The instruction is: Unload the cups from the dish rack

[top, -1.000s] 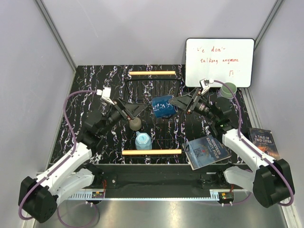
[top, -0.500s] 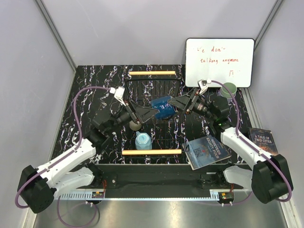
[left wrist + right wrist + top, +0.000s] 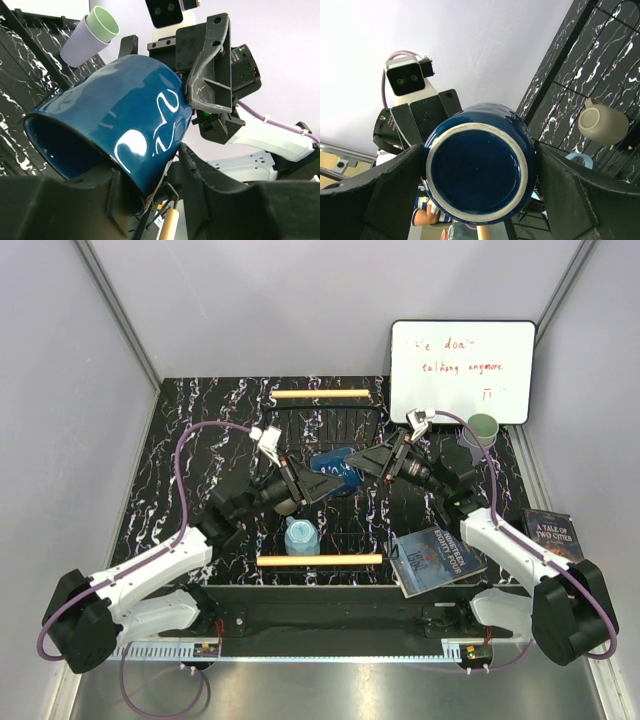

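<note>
The dark navy mug (image 3: 338, 468) hangs tilted above the dish rack (image 3: 320, 560), held by its base. My right gripper (image 3: 360, 461) is shut on its base, one finger on each side (image 3: 400, 190). My left gripper (image 3: 322, 483) is closing on its rim wall, one finger inside the mouth and one outside (image 3: 200, 175). The beige mug (image 3: 285, 503) and the light blue mug (image 3: 301, 536) sit in the rack below. The pale green tumbler (image 3: 482, 427) sits nested in the lavender tumbler (image 3: 80, 47) on the table by the whiteboard.
A white whiteboard (image 3: 462, 370) leans at the back right. One book (image 3: 437, 558) lies right of the rack and another (image 3: 552, 533) near the table's right edge. The rack's far wooden handle (image 3: 320, 394) lies at the back.
My left arm swung right to the navy mug and its jaws began closing on the rim. My right gripper carried the mug slightly left and kept its grip.
</note>
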